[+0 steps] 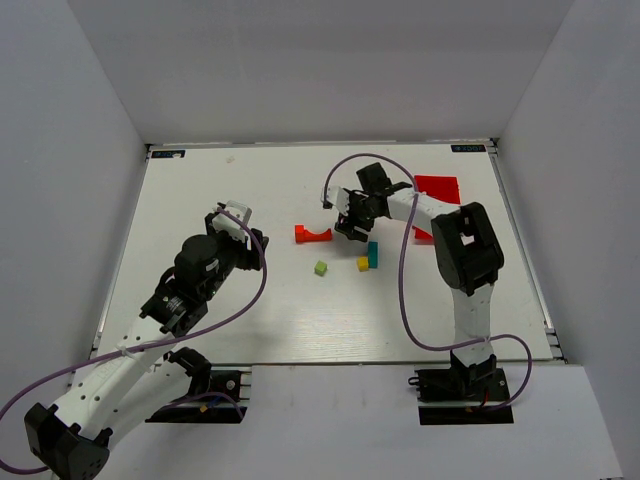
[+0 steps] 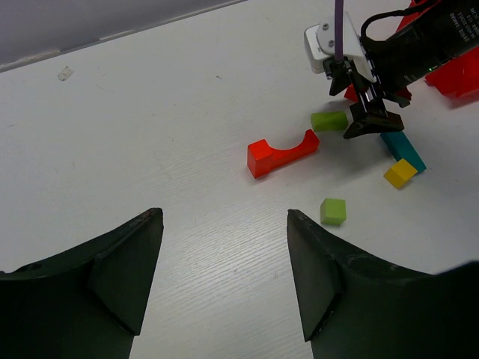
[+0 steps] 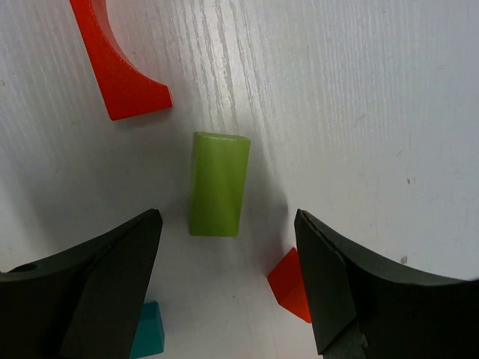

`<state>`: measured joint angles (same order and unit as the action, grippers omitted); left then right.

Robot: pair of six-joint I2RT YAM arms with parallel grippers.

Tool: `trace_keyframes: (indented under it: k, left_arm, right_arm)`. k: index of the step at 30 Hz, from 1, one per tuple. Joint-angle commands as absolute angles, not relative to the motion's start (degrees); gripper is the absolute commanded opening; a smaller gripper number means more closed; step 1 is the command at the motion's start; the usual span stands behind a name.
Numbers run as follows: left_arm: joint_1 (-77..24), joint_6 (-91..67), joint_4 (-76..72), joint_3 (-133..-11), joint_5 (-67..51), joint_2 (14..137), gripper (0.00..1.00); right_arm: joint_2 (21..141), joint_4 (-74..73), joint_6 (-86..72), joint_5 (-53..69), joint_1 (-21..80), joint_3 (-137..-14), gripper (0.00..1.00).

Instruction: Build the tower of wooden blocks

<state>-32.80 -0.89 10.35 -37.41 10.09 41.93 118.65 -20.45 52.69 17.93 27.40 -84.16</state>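
1. Top view: the loose blocks lie scattered at mid-frame on the white table; nothing is stacked.
2. Red arch lies flat, just left of centre, with its curved cut facing the top of the frame.
3. Lime-green cube sits below the arch, apart from it.
4. Yellow cube lies right of that cube, just beside the lower end of the teal bar; whether they touch is unclear.
5. Red bin is in the upper right, beyond the right arm's wrist.
6. Right gripper points down just right of the arch.
7. Right wrist view: its dark fingers are spread wide. A lime-green oblong block lies flat on the table and reaches into the gap, with white table showing on both sides and no contact seen.
8. Same view: one end of the arch is at upper left, a teal corner is at the bottom left, and a small red piece is at lower centre-right, by the right-hand finger.
9. Left gripper is over bare table at the left of the top view, well apart from the blocks. Its fingers are spread with nothing between them.
10. Left wrist view: the oblong block lies between the arch and the right gripper's tips.
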Motion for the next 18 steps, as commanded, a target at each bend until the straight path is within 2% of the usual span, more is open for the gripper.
trace_keyframes:
  k: [1,4,7,8,9,10,11,13,18]
  left_arm:
    - [-32.6,-0.6,10.7,-37.6,10.6,41.7,0.77]
    - [-32.6,-0.6,10.7,-37.6,10.6,41.7,0.77]
    - [-32.6,-0.6,10.7,-37.6,10.6,41.7,0.77]
    - [-32.6,-0.6,10.7,-37.6,10.6,41.7,0.77]
    - [-32.6,-0.6,10.7,-37.6,10.6,41.7,0.77]
    - [-32.6,-0.6,10.7,-37.6,10.6,41.7,0.77]
    - [-32.6,-0.6,10.7,-37.6,10.6,41.7,0.77]
    - [-32.6,-0.6,10.7,-37.6,10.6,41.7,0.77]
    - [-32.6,-0.6,10.7,-37.6,10.6,41.7,0.77]
  right_arm:
    - [119.3,-19.7,51.6,17.7,27.8,-86.9,0.78]
    - [119.7,-19.8,51.3,17.9,27.6,-87.1,0.75]
    - [121.3,-22.4,51.4,18.7,27.6,-88.7,0.62]
    - [121.8,-23.4,51.4,19.2,27.5,-89.5,0.57]
    - [122.3,-23.8,51.4,19.5,27.6,-90.1,0.44]
    - [122.4,-24.3,51.4,19.8,27.5,-90.3,0.38]
    - [122.6,-25.1,51.3,20.2,27.5,-90.5,0.29]
    - [122.2,-25.2,51.0,20.3,27.3,-90.4,0.21]
    - [117.8,-24.9,51.3,21.5,27.1,-87.6,0.12]
